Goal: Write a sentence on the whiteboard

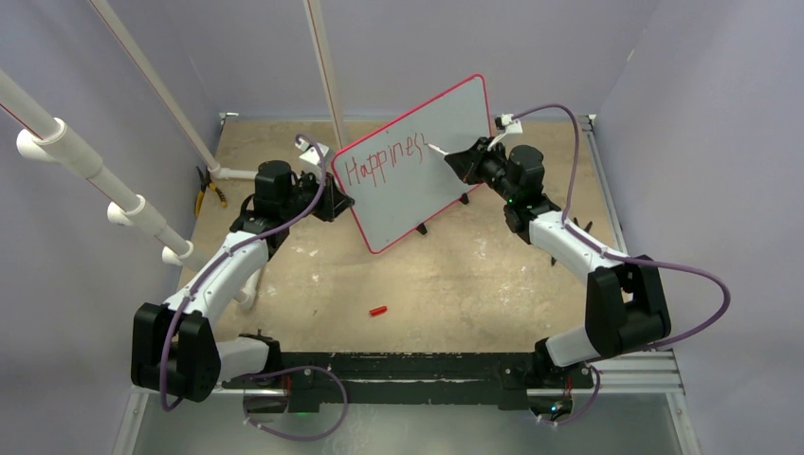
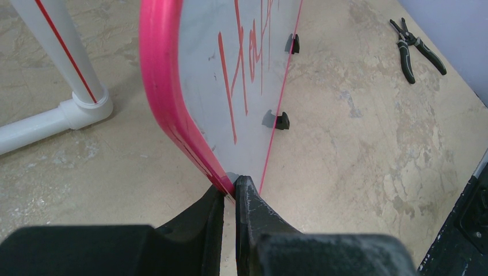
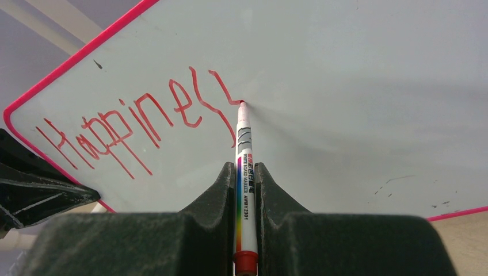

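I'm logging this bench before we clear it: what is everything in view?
whiteboard: one, pale grey with red rim, held tilted mid-table
sentence: one unfinished line, red, upper left of the board, reading "Happines"
marker: one, white with red end, tip on the board
small red piece: one, possibly the marker's cap, lying on the table towards the front
pliers: two pairs, one yellow-handled at the table's left edge, one dark at the right
pipes: three, white with red stripe, left and back
table: one, tan, worn
left hand: one, black, clamped on the board's rim
right hand: one, black, gripping the marker
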`<state>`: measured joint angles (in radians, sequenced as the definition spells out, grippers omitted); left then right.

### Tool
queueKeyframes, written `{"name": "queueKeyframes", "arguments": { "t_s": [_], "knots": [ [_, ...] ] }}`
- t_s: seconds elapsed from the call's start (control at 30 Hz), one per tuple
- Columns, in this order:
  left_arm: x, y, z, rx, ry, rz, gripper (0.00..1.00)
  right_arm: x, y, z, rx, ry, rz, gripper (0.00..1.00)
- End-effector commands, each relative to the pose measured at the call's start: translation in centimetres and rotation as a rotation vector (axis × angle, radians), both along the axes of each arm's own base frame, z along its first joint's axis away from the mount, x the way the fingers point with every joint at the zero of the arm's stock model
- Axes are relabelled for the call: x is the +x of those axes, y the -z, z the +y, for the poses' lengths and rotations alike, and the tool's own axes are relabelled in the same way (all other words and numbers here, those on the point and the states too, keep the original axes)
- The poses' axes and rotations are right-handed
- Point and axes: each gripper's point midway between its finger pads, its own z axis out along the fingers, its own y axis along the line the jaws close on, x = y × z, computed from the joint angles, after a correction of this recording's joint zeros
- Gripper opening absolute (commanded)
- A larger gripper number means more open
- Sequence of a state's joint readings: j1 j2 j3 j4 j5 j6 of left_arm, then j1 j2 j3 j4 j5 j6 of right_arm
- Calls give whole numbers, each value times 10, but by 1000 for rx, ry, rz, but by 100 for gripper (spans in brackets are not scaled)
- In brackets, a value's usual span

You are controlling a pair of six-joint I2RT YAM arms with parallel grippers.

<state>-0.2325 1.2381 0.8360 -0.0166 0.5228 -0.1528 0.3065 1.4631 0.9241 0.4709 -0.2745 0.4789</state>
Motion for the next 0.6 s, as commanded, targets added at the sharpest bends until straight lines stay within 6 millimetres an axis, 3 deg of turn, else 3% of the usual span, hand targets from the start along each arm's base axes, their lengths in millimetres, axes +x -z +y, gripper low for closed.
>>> {"name": "queueKeyframes", "arguments": {
  "t_s": [0.0, 0.37, 0.57],
  "knots": [
    [-1, -6, -12, 15, 54, -48, 0, 0, -1, -11, -14, 50, -15, 0],
    [-3, -10, -13, 9, 57, -55, 0, -16, 5, -14, -6, 42, 7, 0],
    [-3, -12, -13, 8, 56, -60, 0, -35, -18, -3, 5, -55, -45, 0]
  ]
}}
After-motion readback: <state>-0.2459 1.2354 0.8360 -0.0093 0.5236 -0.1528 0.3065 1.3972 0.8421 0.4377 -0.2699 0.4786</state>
